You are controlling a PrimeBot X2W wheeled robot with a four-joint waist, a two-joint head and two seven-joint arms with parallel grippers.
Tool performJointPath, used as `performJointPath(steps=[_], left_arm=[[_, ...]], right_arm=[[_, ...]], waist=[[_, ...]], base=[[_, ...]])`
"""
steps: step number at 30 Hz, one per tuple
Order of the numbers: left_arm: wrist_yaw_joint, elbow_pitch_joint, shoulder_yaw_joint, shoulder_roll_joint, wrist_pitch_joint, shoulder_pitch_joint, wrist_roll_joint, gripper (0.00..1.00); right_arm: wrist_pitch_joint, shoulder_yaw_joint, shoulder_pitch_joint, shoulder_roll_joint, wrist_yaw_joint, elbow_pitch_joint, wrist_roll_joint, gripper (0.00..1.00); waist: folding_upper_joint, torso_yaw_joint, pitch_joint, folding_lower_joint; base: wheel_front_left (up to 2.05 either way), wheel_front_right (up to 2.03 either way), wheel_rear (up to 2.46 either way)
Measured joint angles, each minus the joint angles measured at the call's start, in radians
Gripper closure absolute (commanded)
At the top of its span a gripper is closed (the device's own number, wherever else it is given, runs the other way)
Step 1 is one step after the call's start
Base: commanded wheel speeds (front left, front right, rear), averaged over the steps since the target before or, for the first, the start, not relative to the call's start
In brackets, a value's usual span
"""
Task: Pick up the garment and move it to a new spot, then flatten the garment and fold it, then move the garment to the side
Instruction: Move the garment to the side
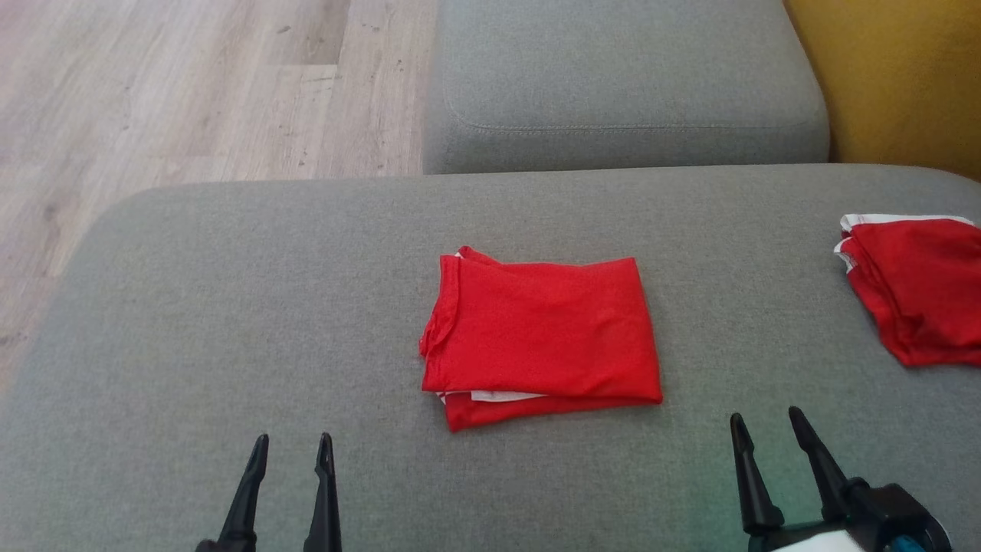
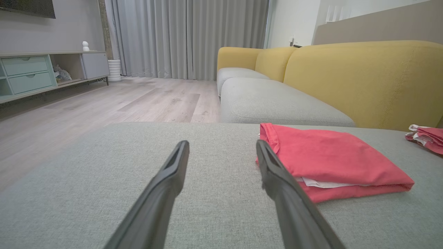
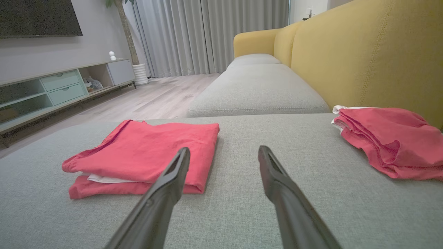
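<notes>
1. We see the garment [image 1: 540,337], red and folded into a rough rectangle. A white layer shows at its near edge, and it lies flat on the middle of the grey seat [image 1: 230,322].
2. Our left gripper [image 1: 293,437] is at the seat's near side, its fingers spread apart and holding nothing. The garment lies ahead and to its right, apart from it.
3. Our right gripper [image 1: 766,414] is likewise spread wide and empty. The garment lies ahead to its left, not touching.
4. A second garment [image 1: 916,287], red with white trim and more loosely folded, lies at the seat's right side, well apart from the first.
5. The seat is woven grey fabric with a rounded far-left corner. Beyond it lies a grey cushion [image 1: 613,77] with a stitched seam, and a yellow backrest [image 1: 897,77] runs along the right.
6. Around us are a pale wood floor [image 1: 153,92], grey curtains [image 2: 187,38], a low cabinet [image 2: 31,74] with pale green drawers, a dark screen [image 3: 38,17] on the wall above it, and a white ribbed pot [image 2: 114,70] beside the curtains.
</notes>
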Motion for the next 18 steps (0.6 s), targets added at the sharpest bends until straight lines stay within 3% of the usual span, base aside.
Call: performJointPath(steps=[18], left_arm=[[-0.004,0.005,-0.031,0.0,0.0,-0.011,0.002,0.0]], right_arm=[[0.0,-0.021,-0.025,0.0,0.0,0.031,-0.001,0.0]], waist=[[0.0,-0.003,0.099,0.0]], base=[[0.0,0.0,0.0]])
